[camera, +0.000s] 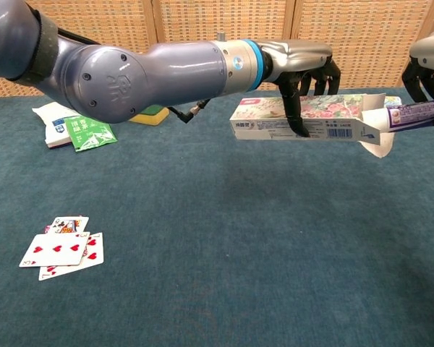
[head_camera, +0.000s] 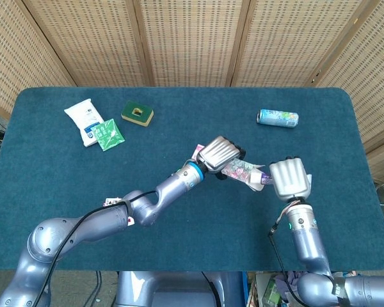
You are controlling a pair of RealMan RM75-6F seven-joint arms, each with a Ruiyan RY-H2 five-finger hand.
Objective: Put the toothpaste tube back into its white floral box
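I see a barcode and tiny print on the white floral box, too small to read. My left hand grips it above the table's middle. My right hand holds the toothpaste tube, its cap at the box's open end. Playing cards lie near the front edge, a can toward the back right corner.

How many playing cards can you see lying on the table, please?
3 visible: an overlapping cluster of playing cards near the table's front left edge; more may be hidden beneath.
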